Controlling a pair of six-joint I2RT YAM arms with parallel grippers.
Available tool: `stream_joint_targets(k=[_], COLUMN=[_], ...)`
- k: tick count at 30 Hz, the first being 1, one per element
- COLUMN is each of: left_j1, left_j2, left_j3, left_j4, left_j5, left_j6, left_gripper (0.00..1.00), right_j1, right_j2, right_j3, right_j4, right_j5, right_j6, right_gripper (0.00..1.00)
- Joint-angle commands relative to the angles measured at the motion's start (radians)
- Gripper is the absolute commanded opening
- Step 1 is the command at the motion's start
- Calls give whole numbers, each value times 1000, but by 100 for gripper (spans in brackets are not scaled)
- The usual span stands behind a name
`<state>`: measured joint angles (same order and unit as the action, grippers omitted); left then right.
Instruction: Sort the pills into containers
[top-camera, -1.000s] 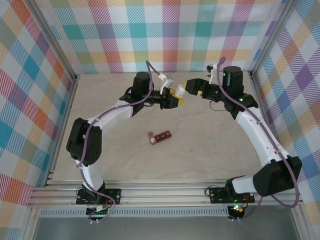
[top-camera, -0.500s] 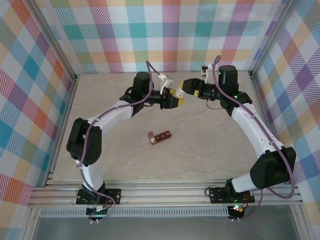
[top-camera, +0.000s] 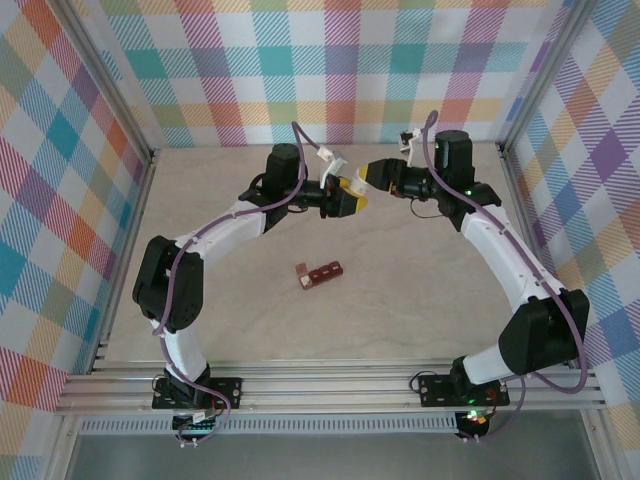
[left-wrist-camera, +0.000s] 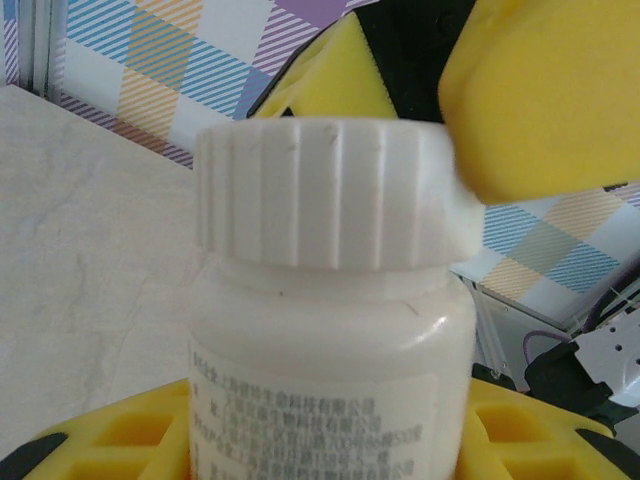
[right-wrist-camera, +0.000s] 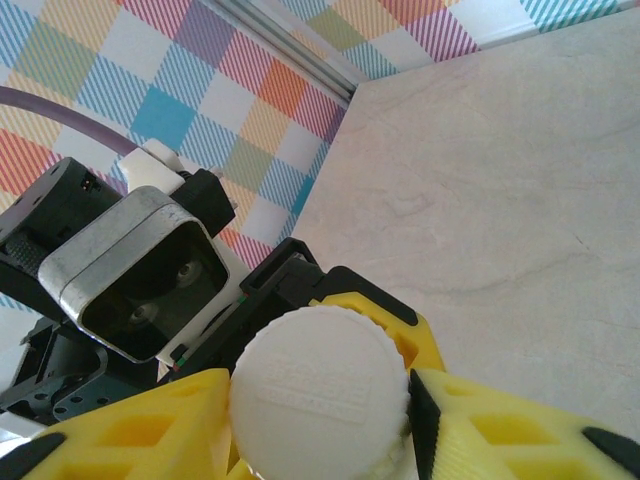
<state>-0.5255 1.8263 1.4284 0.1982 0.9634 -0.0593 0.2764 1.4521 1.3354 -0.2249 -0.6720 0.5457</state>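
My left gripper (top-camera: 350, 203) is shut on the body of a small white bottle (left-wrist-camera: 330, 370), held up over the far middle of the table. The bottle's ribbed white cap (right-wrist-camera: 320, 395) sits between the yellow fingers (right-wrist-camera: 140, 425) of my right gripper (top-camera: 362, 181), which is shut on it from the other side. In the left wrist view that cap (left-wrist-camera: 325, 195) has a right finger (left-wrist-camera: 545, 95) pressing its edge. The containers (top-camera: 320, 274), a dark red-brown strip of square compartments, lie on the table centre, apart from both grippers. I see no pills.
The pale marble-look table (top-camera: 420, 300) is boxed in by checked walls (top-camera: 330, 70) on three sides and a metal rail (top-camera: 330, 385) at the near edge. Both arms arch over the far half, meeting above the table.
The right gripper has edged left toward the left gripper and its wrist has turned. The left arm, the bottle and the containers have stayed in place.
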Motion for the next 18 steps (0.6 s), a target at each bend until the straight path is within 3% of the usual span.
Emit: stream_joint_targets(k=[1, 5, 10, 14, 18], left_j1=[4, 4, 2, 1, 1], left_j2=[-5, -5, 1, 4, 8], left_j3=[15, 15, 15, 15, 16], left_j4=[49, 59, 63, 60, 52], left_j5=[23, 19, 13, 11, 9], left_j6=[1, -7, -11, -11, -7], left_gripper=[0, 0, 0, 0, 0], right_j1=[21, 70, 203, 251, 258], right_j2=[-4, -41, -78, -76, -62], right_j3=[2, -41, -74, -99, -66], right_j4=[21, -9, -129, -125, -131], right_j5=[-2, 153, 554, 664, 651], right_j6=[1, 24, 123, 198, 187], right_gripper=[46, 40, 39, 41, 44])
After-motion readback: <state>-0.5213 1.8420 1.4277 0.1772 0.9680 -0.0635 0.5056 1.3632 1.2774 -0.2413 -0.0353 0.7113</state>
